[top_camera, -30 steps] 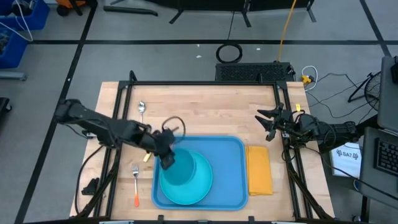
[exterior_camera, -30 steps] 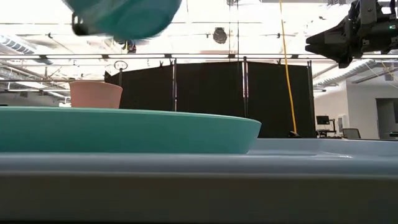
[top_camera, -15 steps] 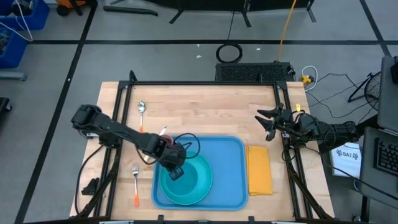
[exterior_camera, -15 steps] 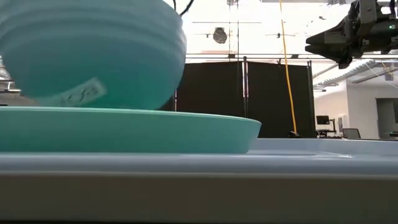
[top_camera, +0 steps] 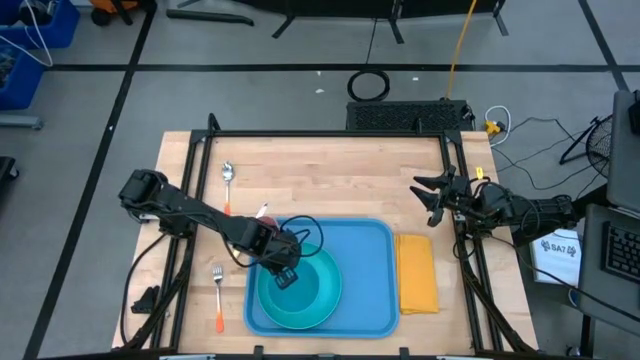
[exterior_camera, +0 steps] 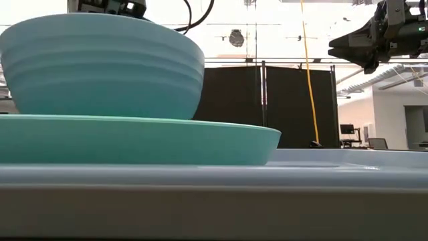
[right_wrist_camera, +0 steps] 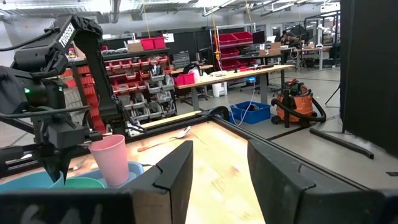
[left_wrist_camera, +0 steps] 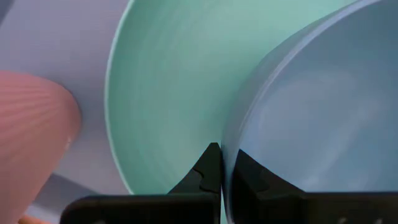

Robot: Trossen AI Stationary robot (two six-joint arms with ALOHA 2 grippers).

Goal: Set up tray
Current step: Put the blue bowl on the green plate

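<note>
Overhead, large flat blue plastic tray [top_camera: 365, 280] lies near the table's front edge with left gripper [top_camera: 283, 275] over its teal bowl [top_camera: 303, 284]; level, bowl sits on round teal plate [exterior_camera: 200, 144]; left wrist: fingers [left_wrist_camera: 208, 171] pinch bowl's rim; right gripper [right_wrist_camera: 217, 168] gapes empty.

One blue tray [top_camera: 375, 275] sits on the table. On it – one teal plate [exterior_camera: 167, 144], one teal bowl [exterior_camera: 107, 67] and one pink cup [right_wrist_camera: 112, 158]. Cutlery counts three: one spoon [top_camera: 228, 174], one orange-handled fork [top_camera: 219, 296] and one more utensil partly hidden by the left arm. One yellow folded napkin [top_camera: 417, 273] lies beside the tray. Two arms – so two grippers: the left gripper [top_camera: 283, 277] and the right gripper [top_camera: 432, 199].
</note>
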